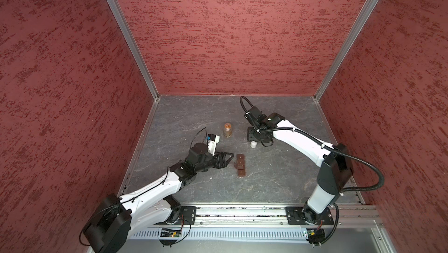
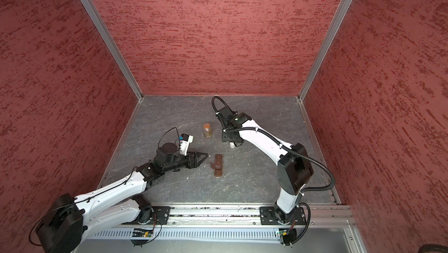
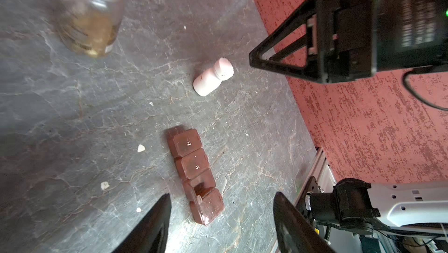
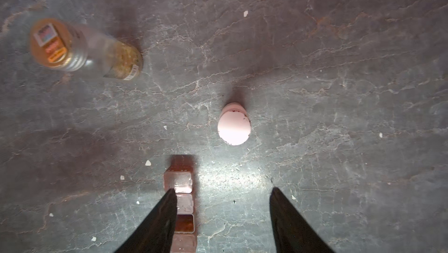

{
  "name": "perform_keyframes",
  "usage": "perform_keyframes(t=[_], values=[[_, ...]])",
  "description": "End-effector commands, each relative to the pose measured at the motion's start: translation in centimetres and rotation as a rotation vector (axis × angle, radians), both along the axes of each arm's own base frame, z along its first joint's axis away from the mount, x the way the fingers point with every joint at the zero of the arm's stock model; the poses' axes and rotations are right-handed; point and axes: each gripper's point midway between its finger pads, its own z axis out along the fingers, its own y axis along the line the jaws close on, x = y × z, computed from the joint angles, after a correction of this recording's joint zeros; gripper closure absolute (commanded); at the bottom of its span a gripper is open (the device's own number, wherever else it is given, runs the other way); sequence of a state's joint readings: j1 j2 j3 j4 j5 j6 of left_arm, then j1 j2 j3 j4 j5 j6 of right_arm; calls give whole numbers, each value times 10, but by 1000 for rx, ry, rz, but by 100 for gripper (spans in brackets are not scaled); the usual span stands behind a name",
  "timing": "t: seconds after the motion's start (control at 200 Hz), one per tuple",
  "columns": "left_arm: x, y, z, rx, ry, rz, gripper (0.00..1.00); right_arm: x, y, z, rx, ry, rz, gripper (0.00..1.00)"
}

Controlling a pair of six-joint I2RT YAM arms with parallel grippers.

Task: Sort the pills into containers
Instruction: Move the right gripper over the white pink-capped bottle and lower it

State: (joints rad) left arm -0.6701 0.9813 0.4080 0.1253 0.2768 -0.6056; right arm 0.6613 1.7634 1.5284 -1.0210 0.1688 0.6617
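**Left gripper** point(image 1: 230, 160): jaws were found spread with nothing between them. It was held above the table, just beside the long side of the containers.

**Right gripper** point(image 4: 223, 189): jaws were likewise spread and empty. It was hung above the white bottle point(image 4: 234, 124), which stood upright and capped near one end of the box.

**Containers** point(image 3: 196, 174): a row of cells in one brown box was laid flat near the middle of the table, between the two grippers. One cell was seen with its lid raised, and the rest were shut. The contents could not be made out through the tinted lids.

**Pills** point(image 3: 141, 148): none were noted loose around the box, only whitish flecks in the tabletop. None was gripped.

**Clear jar** point(image 1: 228, 130): it was orange-lidded and upright, with its lid on, and was set beyond the box.

**Progress**: it was judged early. No pill could be confirmed in any cell, both vessels were closed, and no loose pills were in sight.

**Table** point(image 1: 278, 179): it was dark grey and stone-veined, with a glare patch near the box.

**Room**: red textured walls point(image 1: 230, 33) were fitted on three sides and joined by aluminium posts. A metal rail point(image 1: 242, 213) along the front edge carried both arm bases.
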Motion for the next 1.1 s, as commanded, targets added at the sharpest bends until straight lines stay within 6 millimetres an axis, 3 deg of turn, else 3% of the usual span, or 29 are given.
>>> perform_keyframes(t=[0.0,0.376,1.097], values=[[1,16,-13,71,-33,45,32,5,-14,-3,-65,30,-17,38],[-3,27,-21,96,-63,65,32,26,-8,-30,-60,121,-23,42],[-1,33,-25,109,-65,68,32,32,-3,-54,-53,182,-29,53]])
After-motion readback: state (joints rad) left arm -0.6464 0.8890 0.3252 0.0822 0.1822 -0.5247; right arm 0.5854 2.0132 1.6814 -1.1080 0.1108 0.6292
